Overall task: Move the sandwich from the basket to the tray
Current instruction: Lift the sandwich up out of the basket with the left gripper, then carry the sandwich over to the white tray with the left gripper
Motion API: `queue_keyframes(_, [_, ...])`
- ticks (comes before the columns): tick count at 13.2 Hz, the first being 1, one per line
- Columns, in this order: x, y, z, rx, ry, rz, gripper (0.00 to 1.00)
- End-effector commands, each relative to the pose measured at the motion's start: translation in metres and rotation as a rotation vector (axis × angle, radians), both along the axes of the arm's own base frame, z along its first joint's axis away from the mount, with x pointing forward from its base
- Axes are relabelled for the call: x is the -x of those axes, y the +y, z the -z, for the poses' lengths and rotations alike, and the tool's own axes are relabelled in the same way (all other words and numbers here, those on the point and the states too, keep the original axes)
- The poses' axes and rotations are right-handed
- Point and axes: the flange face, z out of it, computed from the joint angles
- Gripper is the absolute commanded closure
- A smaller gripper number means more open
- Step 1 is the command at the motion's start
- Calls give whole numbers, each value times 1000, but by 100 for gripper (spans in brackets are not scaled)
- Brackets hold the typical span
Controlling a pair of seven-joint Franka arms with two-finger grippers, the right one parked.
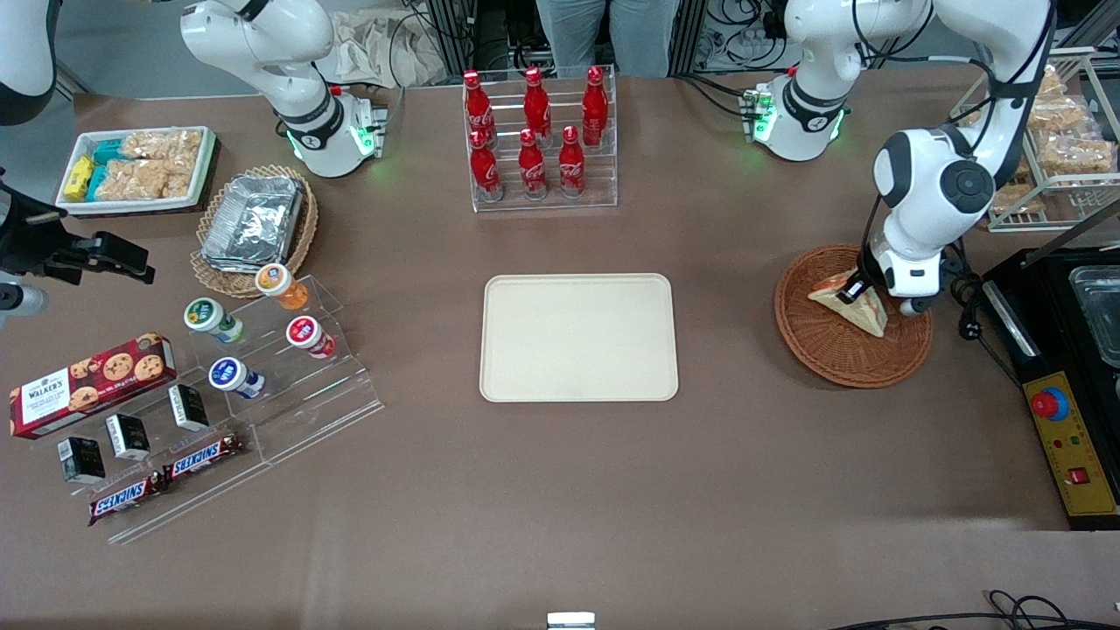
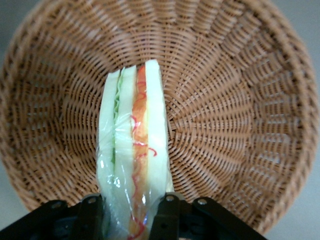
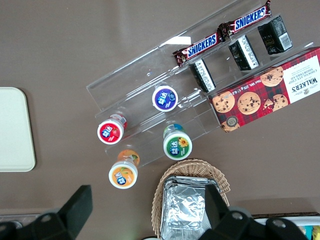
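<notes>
The sandwich, a plastic-wrapped wedge of white bread with red, orange and green layers, stands on edge in the reddish-brown wicker basket toward the working arm's end of the table. My left gripper is down in the basket, its two black fingers pressed against the sandwich's two bread faces, shut on it. The cream tray lies flat in the middle of the table, bare, well apart from the basket.
A rack of red cola bottles stands farther from the front camera than the tray. A black box with a yellow control panel sits beside the basket. Acrylic steps with yogurt cups, a foil-container basket and cookies lie toward the parked arm's end.
</notes>
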Motion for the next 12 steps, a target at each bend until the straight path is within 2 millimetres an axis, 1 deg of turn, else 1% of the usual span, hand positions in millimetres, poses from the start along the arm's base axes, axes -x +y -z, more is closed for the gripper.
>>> queue_keyframes(1, [2, -5, -54, -16, -3, 55, 100])
queue_keyframes(3, [1, -8, -82, -20, 12, 126, 100])
queue_keyframes(4, [-1, -10, -92, -18, 20, 147, 100])
queue_keyframes(5, [-5, -24, -103, -18, 29, 186, 100])
queue_keyframes(7, [-15, -59, -130, -18, 40, 263, 100])
queue_keyframes(9, [-20, -95, -153, -17, 34, 339, 100])
queue_keyframes(12, [-24, -144, -180, 40, -6, 397, 100])
